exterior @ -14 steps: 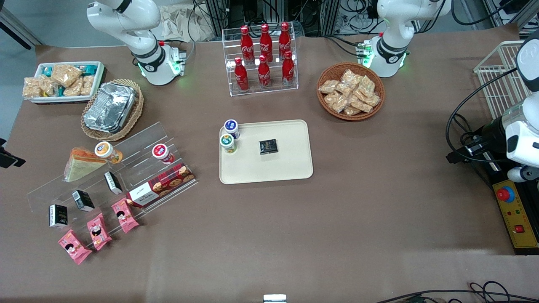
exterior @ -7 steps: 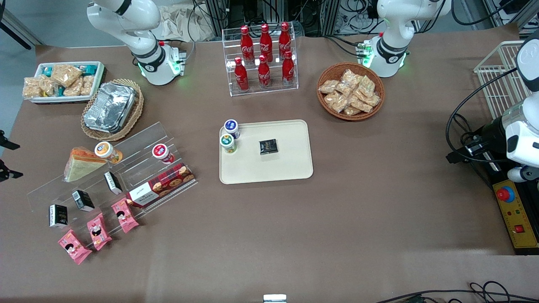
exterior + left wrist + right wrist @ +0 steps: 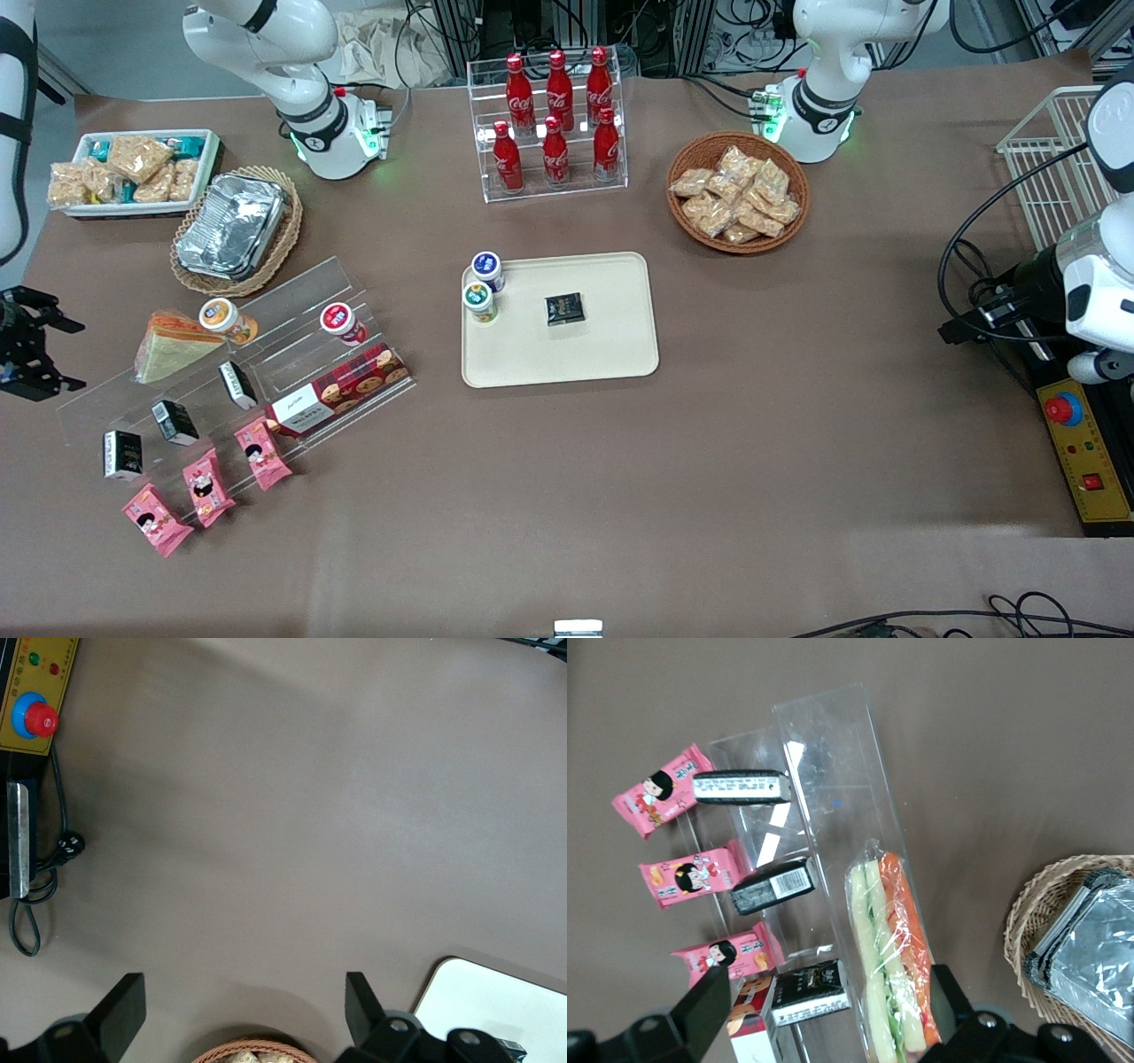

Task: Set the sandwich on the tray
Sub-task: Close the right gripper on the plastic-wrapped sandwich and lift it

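The sandwich, a clear-wrapped wedge with pale bread and orange filling, lies on the upper step of a clear acrylic rack toward the working arm's end of the table. My right gripper hangs open beside it, at the table's edge, apart from it. In the right wrist view the sandwich lies close to one finger of the open gripper, nothing held. The cream tray sits mid-table with two small cups and a black packet on it; its corner shows in the left wrist view.
The rack also holds an orange-lidded cup touching the sandwich, a red-lidded cup, black boxes, a cookie box and pink packets. A wicker basket with a foil tray stands farther from the camera.
My right gripper has come into the front view at the table's edge and moved toward the sandwich, fingers open. Nothing on the table has shifted.
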`<state>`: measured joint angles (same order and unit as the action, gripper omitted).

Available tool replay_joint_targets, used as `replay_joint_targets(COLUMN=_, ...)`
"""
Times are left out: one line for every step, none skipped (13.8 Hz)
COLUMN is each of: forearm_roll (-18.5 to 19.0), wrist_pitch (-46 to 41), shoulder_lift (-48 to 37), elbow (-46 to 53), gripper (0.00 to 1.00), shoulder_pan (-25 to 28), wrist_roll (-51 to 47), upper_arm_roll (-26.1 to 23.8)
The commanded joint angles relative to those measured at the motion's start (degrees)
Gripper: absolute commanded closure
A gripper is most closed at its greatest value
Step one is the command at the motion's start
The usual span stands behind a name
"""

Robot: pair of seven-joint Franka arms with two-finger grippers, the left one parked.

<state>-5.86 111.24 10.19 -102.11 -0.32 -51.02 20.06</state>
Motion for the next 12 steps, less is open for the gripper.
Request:
replay_joint_targets(forearm_roll=-0.6, wrist_pitch=6.3, shoulder_lift=-5.3, elbow=-9.0, gripper=0.0, shoulder_pan=0.7, wrist_roll=-0.4, upper_arm_roll=-0.3)
replay_joint_targets(forearm_roll=-0.6, wrist_pitch=8.3, shoulder_lift=-6.4, elbow=-11.3, gripper=0.0, shoulder_pan=1.9, wrist_roll=-0.5, upper_arm_roll=-0.3)
replay_joint_targets(forearm_roll=-0.6, wrist_pitch=9.2, shoulder_lift=-7.2, elbow=-13.0, gripper=0.0, shoulder_pan=2.2, wrist_roll=-0.5, upper_arm_roll=-0.3)
replay_joint_targets(forearm_roll=-0.6, wrist_pitch=9.4, shoulder_lift=-7.9, elbow=-14.1, gripper=0.0, shoulder_pan=2.3, wrist_roll=-0.5, upper_arm_roll=-0.3)
replay_joint_targets(forearm_roll=-0.6, wrist_pitch=9.9, shoulder_lift=-8.6, elbow=-15.4, gripper=0.0, shoulder_pan=2.4, wrist_roll=-0.6, upper_arm_roll=-0.3)
replay_joint_targets(forearm_roll=-0.6, wrist_pitch=11.4, shoulder_lift=-9.5, elbow=-17.3, gripper=0.0, shoulder_pan=2.6, wrist_roll=-0.7, upper_arm_roll=-0.4)
replay_joint_targets(forearm_roll=-0.6, wrist_pitch=13.6, shoulder_lift=-10.7, elbow=-19.9, gripper=0.0, shoulder_pan=2.9, wrist_roll=-0.7, upper_arm_roll=-0.4)
replay_joint_targets(forearm_roll=-0.6, wrist_pitch=15.6, shoulder_lift=-11.8, elbow=-22.2, gripper=0.0, shoulder_pan=3.1, wrist_roll=-0.7, upper_arm_roll=-0.4)
replay_joint_targets(forearm_roll=-0.5, wrist_pitch=16.6, shoulder_lift=-12.7, elbow=-23.9, gripper=0.0, shoulder_pan=3.4, wrist_roll=-0.5, upper_arm_roll=-0.4)
replay_joint_targets(forearm_roll=-0.5, wrist_pitch=17.3, shoulder_lift=-13.3, elbow=-25.1, gripper=0.0, shoulder_pan=3.4, wrist_roll=-0.5, upper_arm_roll=-0.4)
replay_joint_targets(forearm_roll=-0.4, wrist_pitch=18.8, shoulder_lift=-13.6, elbow=-26.5, gripper=0.0, shoulder_pan=3.4, wrist_roll=-0.5, upper_arm_roll=-0.4)
replay_joint_targets(forearm_roll=-0.4, wrist_pitch=21.5, shoulder_lift=-13.7, elbow=-28.5, gripper=0.0, shoulder_pan=3.5, wrist_roll=-0.5, upper_arm_roll=-0.4)
